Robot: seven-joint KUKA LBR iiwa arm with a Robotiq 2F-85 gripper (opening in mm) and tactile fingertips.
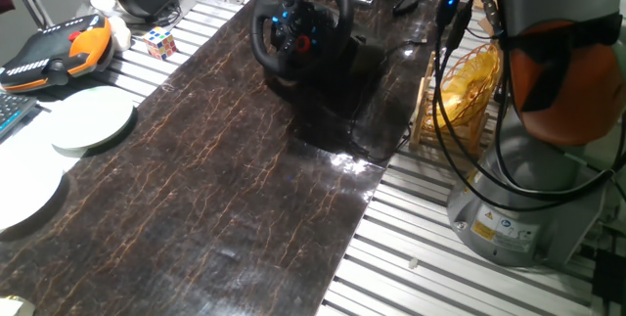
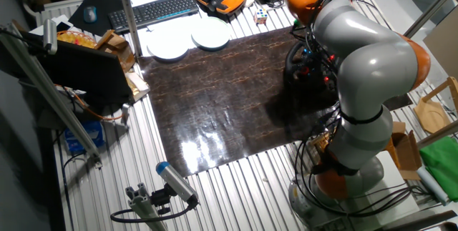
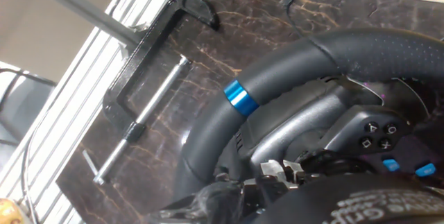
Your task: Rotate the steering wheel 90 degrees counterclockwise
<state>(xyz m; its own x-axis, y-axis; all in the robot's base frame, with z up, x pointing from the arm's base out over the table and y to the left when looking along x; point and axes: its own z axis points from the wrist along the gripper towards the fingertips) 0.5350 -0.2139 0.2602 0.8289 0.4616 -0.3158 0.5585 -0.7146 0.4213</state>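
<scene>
Steering wheel sits at far end of the dark marbled mat, on its black base, rim tilted back, hub buttons facing down the mat toward the open end. In the other fixed view the wheel is mostly hidden behind the arm's upper links; only the left part of the rim and red/blue hub lights show.

Gripper: hand view shows dark blurred hardware at bottom edge, prob. part of the hand, right against the rim. Open/closed state: closed. No firm evidence of a clamp on the rim.

Key relation: hand cam is very close to the rim, looking across its upper arc. Blue centre marker lies up-left of the hardware, hub buttons to the right. So wheel is directly ahead of/under the hand, nr contact.

Judgement: the 90° CCW turn needs a hold on this rim section, then an arc about the hub axis, not a straight push. Blue marker gives the angle ref.

C-clamp lies on mat beyond the wheel, apart from it.
</scene>
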